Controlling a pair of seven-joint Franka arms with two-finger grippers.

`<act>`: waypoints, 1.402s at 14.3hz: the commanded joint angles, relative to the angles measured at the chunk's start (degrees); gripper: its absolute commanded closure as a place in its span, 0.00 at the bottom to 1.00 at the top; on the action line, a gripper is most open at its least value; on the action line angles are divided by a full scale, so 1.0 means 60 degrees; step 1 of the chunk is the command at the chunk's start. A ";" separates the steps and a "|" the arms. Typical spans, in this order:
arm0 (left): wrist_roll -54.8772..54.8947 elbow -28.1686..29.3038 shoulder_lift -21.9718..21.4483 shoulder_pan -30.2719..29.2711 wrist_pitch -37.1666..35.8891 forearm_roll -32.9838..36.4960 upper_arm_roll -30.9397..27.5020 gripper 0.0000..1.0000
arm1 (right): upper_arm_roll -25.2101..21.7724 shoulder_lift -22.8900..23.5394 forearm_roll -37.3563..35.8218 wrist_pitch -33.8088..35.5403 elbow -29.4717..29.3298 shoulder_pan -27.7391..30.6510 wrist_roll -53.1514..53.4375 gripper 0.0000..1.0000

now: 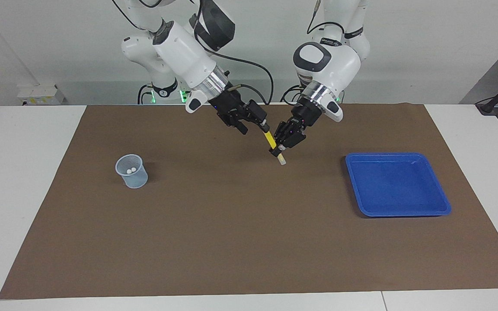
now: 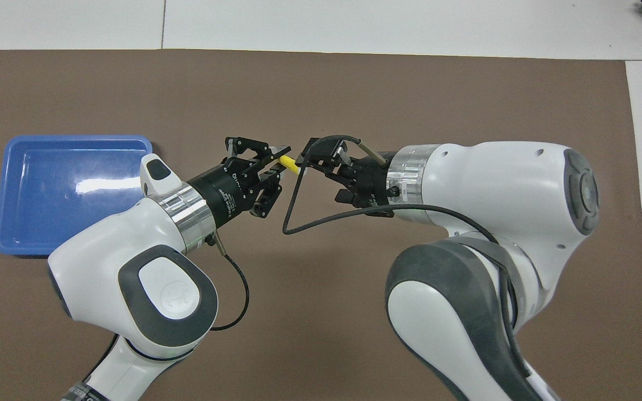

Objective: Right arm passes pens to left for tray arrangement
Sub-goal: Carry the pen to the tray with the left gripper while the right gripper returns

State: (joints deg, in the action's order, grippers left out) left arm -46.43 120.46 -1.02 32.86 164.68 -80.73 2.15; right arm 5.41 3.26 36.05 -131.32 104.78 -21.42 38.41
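While the left gripper [image 1: 280, 148] hangs over the middle of the brown mat [image 1: 249, 242], its fingertips are clamped on the slim yellow marker pen [image 1: 269, 139], gripping it low down, just above the pen's pale whitish end. That pen is tilted, its whitish tip pointing down toward the mat and its yellow barrel rising toward the right gripper [image 1: 255, 122]. Held up in the air, it does not touch the mat.

Just beside the pen's upper end, the right gripper has its fingers spread apart and holds nothing; a narrow gap shows between it and the yellow barrel in the overhead view.

Farther out, toward the left arm's end of the table, the shallow bright blue plastic tray [image 1: 441, 203] lies flat on the mat with nothing visible in it. Toward the right arm's end stands the small pale translucent mesh cup [image 1: 136, 179], upright, with the white ends of two pens showing inside it. Both sit well apart from the grippers.
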 commanded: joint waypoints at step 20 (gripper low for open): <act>0.5170 0.0372 -0.1001 -0.3205 -0.8607 1.1767 -0.0109 1.00 | 0.0050 0.0071 -0.6580 0.2522 0.0846 0.3802 -0.8627 0.00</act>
State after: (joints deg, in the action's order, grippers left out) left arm -20.32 121.87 -5.44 15.64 115.47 -13.99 1.32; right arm 5.11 3.05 -2.00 -115.04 108.19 -0.86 -12.00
